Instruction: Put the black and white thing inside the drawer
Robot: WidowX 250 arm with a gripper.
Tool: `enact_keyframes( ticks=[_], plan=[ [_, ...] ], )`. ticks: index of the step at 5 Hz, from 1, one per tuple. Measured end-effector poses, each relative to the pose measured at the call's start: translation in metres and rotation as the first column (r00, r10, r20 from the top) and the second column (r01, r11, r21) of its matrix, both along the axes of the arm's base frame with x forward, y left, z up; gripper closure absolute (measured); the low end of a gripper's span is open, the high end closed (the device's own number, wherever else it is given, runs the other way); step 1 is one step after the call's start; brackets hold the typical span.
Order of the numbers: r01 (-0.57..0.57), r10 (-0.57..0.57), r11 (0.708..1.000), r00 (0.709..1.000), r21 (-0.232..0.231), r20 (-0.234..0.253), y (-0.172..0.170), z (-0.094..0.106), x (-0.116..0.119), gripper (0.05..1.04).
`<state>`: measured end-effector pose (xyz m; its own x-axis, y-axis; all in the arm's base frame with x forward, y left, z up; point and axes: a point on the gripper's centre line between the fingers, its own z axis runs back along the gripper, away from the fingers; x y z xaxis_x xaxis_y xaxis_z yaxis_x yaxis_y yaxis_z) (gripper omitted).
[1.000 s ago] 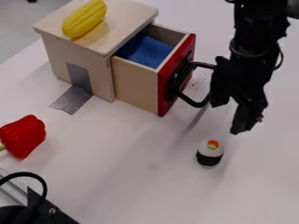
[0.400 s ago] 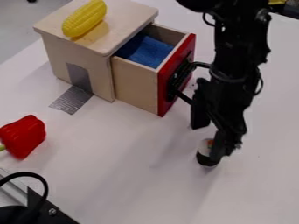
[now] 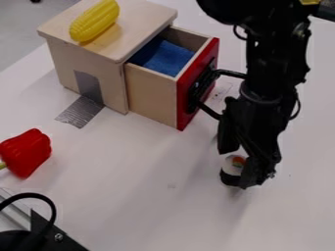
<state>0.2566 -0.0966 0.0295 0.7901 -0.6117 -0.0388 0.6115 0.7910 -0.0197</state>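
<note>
Sushi roll: the black and white thing (image 3: 229,168) stood upright on the white table (image 3: 150,208), outside the drawer, partly hidden by one finger.
Sushi roll, main risk: it could have tipped or been shoved aside, if that finger pressed on one side before the other met it.
Sushi roll, grip risk: a shallow or off-centre pinch could have let the rounded piece slip out on the lift.
Gripper: the black gripper (image 3: 235,168) hung over the roll with its two fingers spread apart and nothing pinched between them; whether the nearer finger touched the roll, I could not tell.
Black handle: it (image 3: 208,111) jutted out towards the gripper, so a low or sideways lift could have snagged it and pushed the drawer in.
Drawer: pulled open, its wooden side (image 3: 152,100) and red front (image 3: 186,98) faced the work; a release too near the rim could have dropped the roll outside.
Blue cloth: it (image 3: 163,58) lay inside the drawer, and an uneven surface there might have made the roll topple on landing.
Yellow corn: it (image 3: 95,20) rested on top of the cabinet (image 3: 91,73).
</note>
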Motion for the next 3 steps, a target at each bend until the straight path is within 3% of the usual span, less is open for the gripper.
enact_keyframes(
  ticks=[2,3],
  plan=[
    [-0.002,0.004,1.0,0.999,0.026,-0.052,0.0045,-0.0182,-0.0003,0.142],
    [-0.008,0.009,1.0,0.999,0.014,-0.046,0.004,-0.0192,0.0015,0.428]
  ],
)
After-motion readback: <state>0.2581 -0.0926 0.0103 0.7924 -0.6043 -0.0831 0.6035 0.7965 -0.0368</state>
